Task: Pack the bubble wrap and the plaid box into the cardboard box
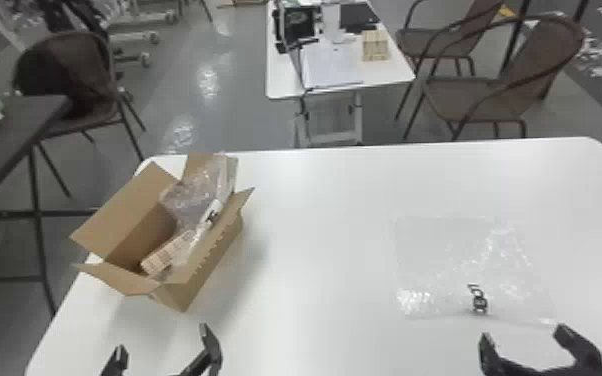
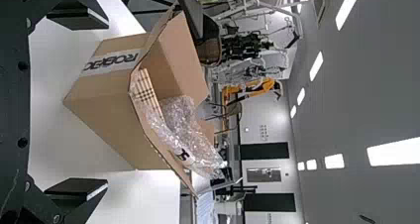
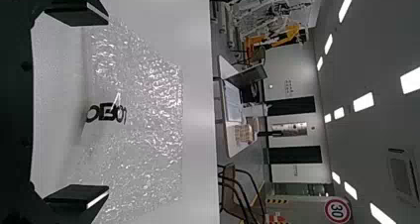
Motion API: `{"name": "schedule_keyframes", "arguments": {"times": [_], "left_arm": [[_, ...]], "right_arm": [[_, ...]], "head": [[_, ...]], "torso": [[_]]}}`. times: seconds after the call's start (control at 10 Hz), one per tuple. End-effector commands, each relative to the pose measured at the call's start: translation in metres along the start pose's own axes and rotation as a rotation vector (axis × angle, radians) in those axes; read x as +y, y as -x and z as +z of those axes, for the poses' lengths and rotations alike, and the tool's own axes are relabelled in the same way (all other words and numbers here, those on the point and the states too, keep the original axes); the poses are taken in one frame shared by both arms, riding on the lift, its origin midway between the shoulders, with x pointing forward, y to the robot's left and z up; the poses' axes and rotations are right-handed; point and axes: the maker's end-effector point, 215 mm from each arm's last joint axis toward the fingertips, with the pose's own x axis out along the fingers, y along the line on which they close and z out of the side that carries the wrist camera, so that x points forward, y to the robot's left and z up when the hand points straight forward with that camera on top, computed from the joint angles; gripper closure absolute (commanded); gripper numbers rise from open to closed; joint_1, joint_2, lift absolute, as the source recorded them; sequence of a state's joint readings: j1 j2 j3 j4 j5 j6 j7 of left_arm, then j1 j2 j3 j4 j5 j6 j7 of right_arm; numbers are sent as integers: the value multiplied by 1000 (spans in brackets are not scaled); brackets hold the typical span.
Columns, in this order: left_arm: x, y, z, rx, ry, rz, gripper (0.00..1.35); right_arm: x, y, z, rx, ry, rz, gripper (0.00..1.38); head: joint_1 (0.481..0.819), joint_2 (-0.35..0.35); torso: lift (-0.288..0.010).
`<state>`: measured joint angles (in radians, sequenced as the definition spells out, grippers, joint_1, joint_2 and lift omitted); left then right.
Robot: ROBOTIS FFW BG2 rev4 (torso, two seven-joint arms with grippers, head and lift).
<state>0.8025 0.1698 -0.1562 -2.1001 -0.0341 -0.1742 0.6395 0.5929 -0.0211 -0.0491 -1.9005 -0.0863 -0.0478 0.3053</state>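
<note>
In the head view my left gripper stands open near the table's front edge, on the near side of the cardboard box. That box is open-topped, holding the plaid box and a piece of bubble wrap that leans up out of it. On the right, another bubble wrap sheet lies flat on the table, with my right gripper open at its near edge. The left wrist view has the left gripper open before the cardboard box. In the right wrist view the right gripper faces the bubble wrap sheet.
The white table carries these things. Behind it stands a smaller table with papers and another plaid box. Brown chairs are at the back right, and a dark table is at the left.
</note>
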Motion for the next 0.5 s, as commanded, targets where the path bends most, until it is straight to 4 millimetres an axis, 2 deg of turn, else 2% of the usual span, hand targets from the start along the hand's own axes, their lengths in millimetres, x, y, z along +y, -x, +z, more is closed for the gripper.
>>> {"name": "schedule_keyframes", "arguments": {"times": [0.0,0.4], "left_arm": [[0,-1,1,-2,1,0,168],[0,-1,3,-11,-2,2,168]], "right_arm": [[0,0,1,-3,-1,-1,98],[1,0,0,-3,-4,-6,102]], "head": [[695,143],[695,144]], "torso": [[-102],[-102]]}}
